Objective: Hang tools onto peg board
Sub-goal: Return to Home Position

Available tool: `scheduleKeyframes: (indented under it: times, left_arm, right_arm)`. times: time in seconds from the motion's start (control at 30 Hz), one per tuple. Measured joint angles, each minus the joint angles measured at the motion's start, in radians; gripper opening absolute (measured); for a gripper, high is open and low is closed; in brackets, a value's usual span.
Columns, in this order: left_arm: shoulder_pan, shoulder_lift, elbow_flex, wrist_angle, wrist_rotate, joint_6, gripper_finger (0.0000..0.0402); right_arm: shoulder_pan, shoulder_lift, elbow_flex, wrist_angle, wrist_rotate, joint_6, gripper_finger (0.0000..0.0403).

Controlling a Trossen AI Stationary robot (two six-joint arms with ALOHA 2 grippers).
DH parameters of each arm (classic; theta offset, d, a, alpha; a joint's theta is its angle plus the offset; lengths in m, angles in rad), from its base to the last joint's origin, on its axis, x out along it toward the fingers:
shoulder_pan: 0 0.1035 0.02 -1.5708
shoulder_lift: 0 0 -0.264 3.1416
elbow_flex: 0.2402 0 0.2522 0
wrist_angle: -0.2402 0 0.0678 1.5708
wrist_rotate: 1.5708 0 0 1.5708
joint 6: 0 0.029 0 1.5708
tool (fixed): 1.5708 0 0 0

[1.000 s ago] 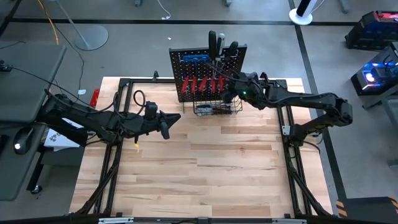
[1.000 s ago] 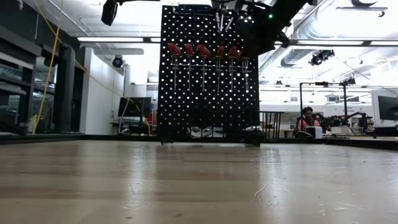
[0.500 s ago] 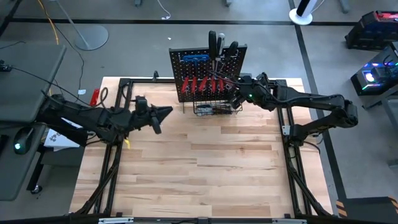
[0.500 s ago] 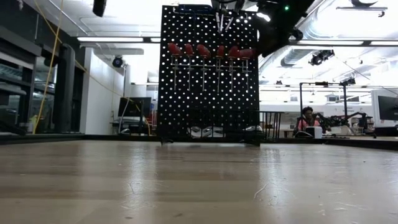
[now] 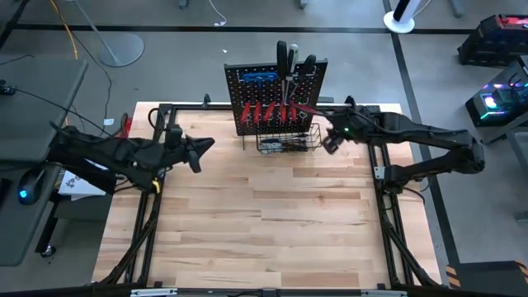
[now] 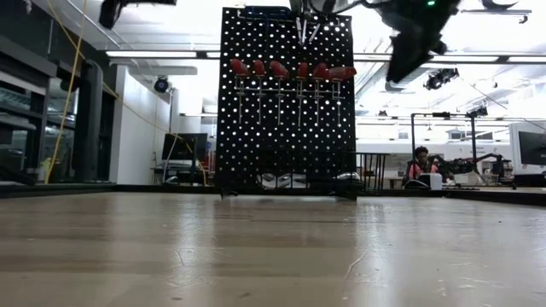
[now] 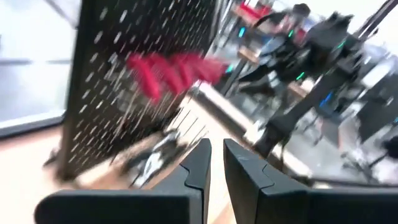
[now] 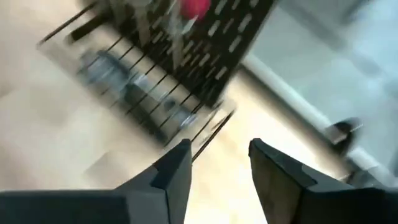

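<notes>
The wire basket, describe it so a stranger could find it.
At the far edge of the wooden table stands an upright black peg board. The wire basket sits at its foot, below the row of red-handled tools. It is the only open wire cage, with silvery metal pieces lying inside.

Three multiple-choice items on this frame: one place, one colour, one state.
1. Right gripper is: A) right of the black wire basket on the upright black perforated peg board B) inside that basket C) behind the board
2. Handles of the row of hanging tools: A) green B) yellow C) red
3. Right gripper's fingers: A) shut on a tool B) open, empty C) shut, empty
A, high view shows it beside the basket; C, low view shows red handles; B, its wrist view shows parted fingers. Left gripper hangs over the wooden table's left side.
</notes>
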Motion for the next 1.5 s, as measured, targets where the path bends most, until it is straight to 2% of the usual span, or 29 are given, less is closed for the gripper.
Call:
scheduleKeyframes:
  times: [0.07, 0.13, 0.23, 0.27, 0.33, 0.43, 0.5, 0.57, 0.67, 0.83, 0.93, 1.13, 1.23, 1.33, 1.5]
  left_arm:
    - [0.0, -0.02, 0.0, -0.112, 0.027, -0.055, 0.0032]
    - [0.0, -0.033, -0.015, -0.203, 0.053, -0.129, 0.002]
    - [0.002, -0.059, -0.111, -0.152, 0.077, -0.168, 0.0003]
    - [0.006, -0.067, -0.156, -0.081, 0.079, -0.163, 0.0004]
    - [0.031, -0.08, -0.272, 0.137, 0.108, -0.139, 0.0002]
    - [0.102, -0.073, -0.476, 0.561, 0.226, -0.103, 0.0001]
    - [0.166, -0.055, -0.603, 0.799, 0.293, -0.1, 0.0001]
    - [0.23, -0.052, -0.706, 0.948, 0.336, -0.102, 0.0]
    - [0.302, -0.068, -0.816, 1.106, 0.389, -0.1, 0.0]
    - [0.341, -0.094, -0.823, 1.025, 0.54, -0.013, 0.0]
    - [0.341, -0.091, -0.825, 0.95, 0.543, 0.037, 0.0]
    - [0.341, -0.094, -0.824, 0.97, 0.507, 0.053, 0.0]
    - [0.341, -0.098, -0.824, 0.966, 0.507, 0.018, 0.0001]
    - [0.341, -0.095, -0.824, 0.952, 0.507, 0.019, 0.0001]
    - [0.341, -0.091, -0.824, 0.952, 0.508, 0.021, 0.0001]
  right_arm:
    - [0.009, -0.041, -0.029, -0.038, -0.095, 0.026, 0.0144]
    - [0.043, -0.094, -0.085, -0.044, -0.181, 0.052, 0.0116]
    - [0.118, -0.201, -0.21, 0.0, -0.275, 0.152, 0.0037]
    - [0.146, -0.242, -0.262, 0.043, -0.303, 0.202, 0.0019]
    - [0.204, -0.314, -0.371, 0.198, -0.35, 0.331, 0.0012]
    - [0.281, -0.381, -0.537, 0.562, -0.368, 0.466, 0.0003]
    - [0.298, -0.379, -0.627, 0.787, -0.347, 0.533, 0.0003]
    - [0.292, -0.347, -0.686, 0.948, -0.335, 0.573, 0.0001]
    - [0.276, -0.289, -0.699, 1.036, -0.335, 0.597, 0.0001]
    - [0.254, -0.241, -0.644, 1.043, -0.335, 0.509, 0.0]
    - [0.255, -0.248, -0.641, 1.034, -0.339, 0.483, 0.0]
    - [0.342, -0.3, -0.641, 1.009, -0.371, 0.46, 0.0]
    - [0.378, -0.322, -0.645, 1.022, -0.316, 0.384, 0.0]
    - [0.335, -0.34, -0.71, 1.13, -0.353, 0.325, 0.0]
    - [0.198, -0.361, -0.881, 1.534, -0.591, 0.249, 0.0]
